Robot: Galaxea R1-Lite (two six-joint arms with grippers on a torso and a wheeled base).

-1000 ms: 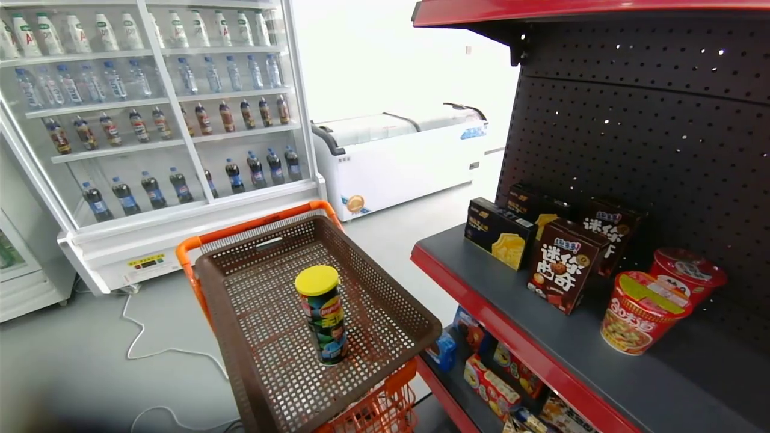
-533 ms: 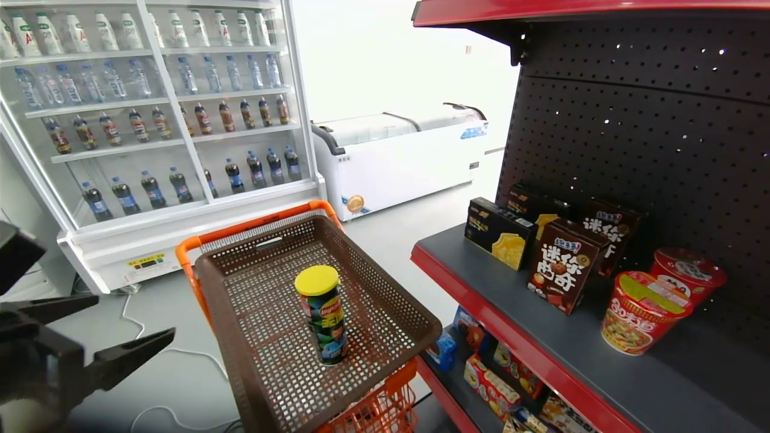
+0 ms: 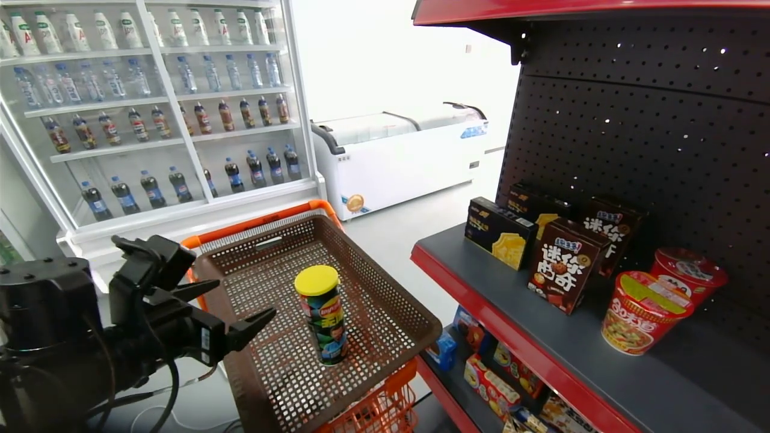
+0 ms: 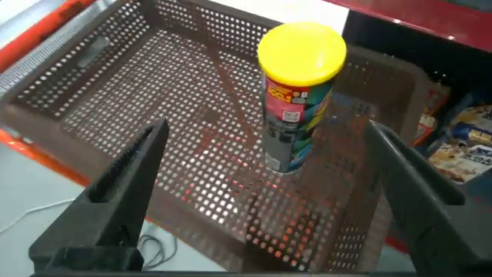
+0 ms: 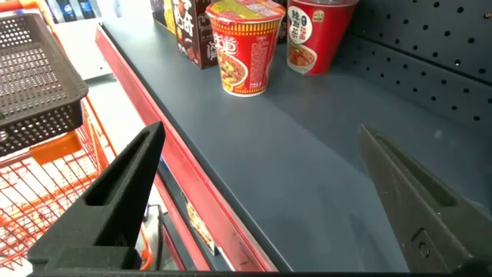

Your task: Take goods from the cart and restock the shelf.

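Left gripper (image 3: 245, 297), jaws apart, has swung in at brown basket (image 3: 271, 239) rim | chip canister (image 3: 322, 316) upright, untouched | grasp likely next

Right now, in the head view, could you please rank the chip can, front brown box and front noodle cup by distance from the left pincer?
1. Chip can, in the basket beside the left pincer.
2. Front brown box, on the shelf.
3. Front noodle cup, farther right.

Basket (image 3: 271, 282) perforated plastic; can (image 3: 325, 328) glossy, lid (image 3: 317, 279) smooth plastic; shelf (image 3: 541, 343) matt metal.
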